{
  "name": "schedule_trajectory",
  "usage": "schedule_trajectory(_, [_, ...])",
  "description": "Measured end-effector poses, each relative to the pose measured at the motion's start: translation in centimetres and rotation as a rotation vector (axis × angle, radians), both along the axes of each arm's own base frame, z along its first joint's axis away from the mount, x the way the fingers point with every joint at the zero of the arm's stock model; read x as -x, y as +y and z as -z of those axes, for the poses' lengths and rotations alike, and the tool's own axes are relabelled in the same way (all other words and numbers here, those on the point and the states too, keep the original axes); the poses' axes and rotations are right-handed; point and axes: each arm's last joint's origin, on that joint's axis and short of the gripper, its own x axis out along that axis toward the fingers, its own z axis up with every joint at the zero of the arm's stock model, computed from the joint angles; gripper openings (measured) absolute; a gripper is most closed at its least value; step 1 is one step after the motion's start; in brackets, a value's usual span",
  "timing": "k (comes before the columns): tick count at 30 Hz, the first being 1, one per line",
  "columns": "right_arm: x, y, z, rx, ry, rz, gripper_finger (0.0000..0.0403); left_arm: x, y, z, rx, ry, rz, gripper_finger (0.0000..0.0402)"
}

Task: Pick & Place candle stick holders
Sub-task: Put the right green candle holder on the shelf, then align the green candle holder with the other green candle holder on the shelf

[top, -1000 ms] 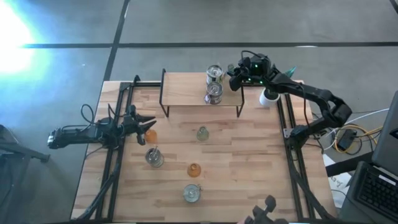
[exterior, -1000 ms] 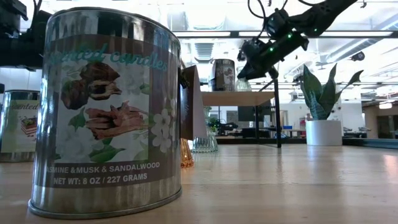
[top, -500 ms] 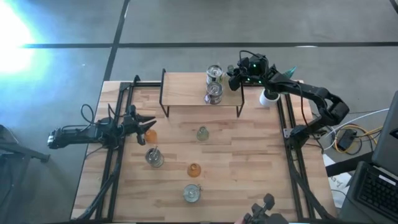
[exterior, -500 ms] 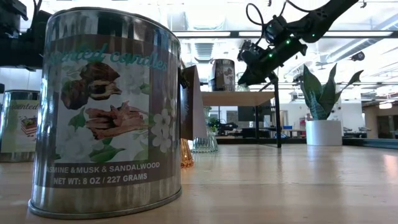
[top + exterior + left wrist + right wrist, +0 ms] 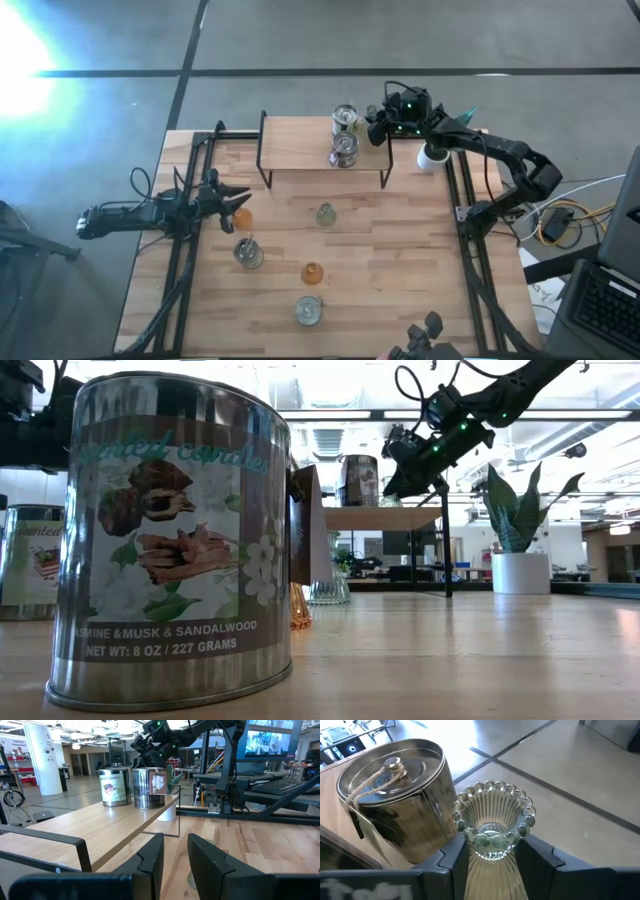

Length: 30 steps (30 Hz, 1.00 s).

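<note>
I'm looking down on the wooden surface [image 5: 400,260], and at its far side I'm seeing a raised wooden shelf [image 5: 300,145] on dark legs. Two metal candle tins [image 5: 344,150] are standing on that shelf, one behind the other. My right arm is reaching in over the shelf's right end, with the right gripper [image 5: 378,118] hanging just beside the tins. In the right wrist view I'm watching a clear ribbed candle stick holder [image 5: 493,827] with a beaded rim sitting between the two fingers [image 5: 450,860], which are opening around its base, so the right gripper is releasing it, right next to the tagged tin [image 5: 395,795].

My left arm is at the surface's left edge; the left gripper [image 5: 232,203] is held well above the table, fingers nearly together, and it is holding nothing.

Out on the open surface I'm seeing a pale green holder [image 5: 325,215], a metal candle tin, an orange holder and another tin nearest me. A white-potted plant [image 5: 432,156] is standing by the right rail.
</note>
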Motion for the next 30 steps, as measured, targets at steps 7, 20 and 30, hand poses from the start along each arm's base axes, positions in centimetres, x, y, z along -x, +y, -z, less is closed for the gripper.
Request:
schedule_trajectory(7, [0.0, 0.1, 0.1, -0.011, -0.001, 0.004, 0.0150, 0.0, 0.0, 0.0, 0.000, 0.000, 0.000, 0.0092])
schedule_trajectory(20, [0.1, 0.1, 0.6, -0.029, 0.022, 0.007, 0.0274, 0.0, 0.0, 0.0, 0.000, 0.000, 0.000, 0.0092])
schedule_trajectory(30, [0.3, 0.4, -0.6, 0.030, -0.004, -0.006, 0.0335, 0.0, 0.0, 0.0, 0.000, 0.000, 0.000, 0.0092])
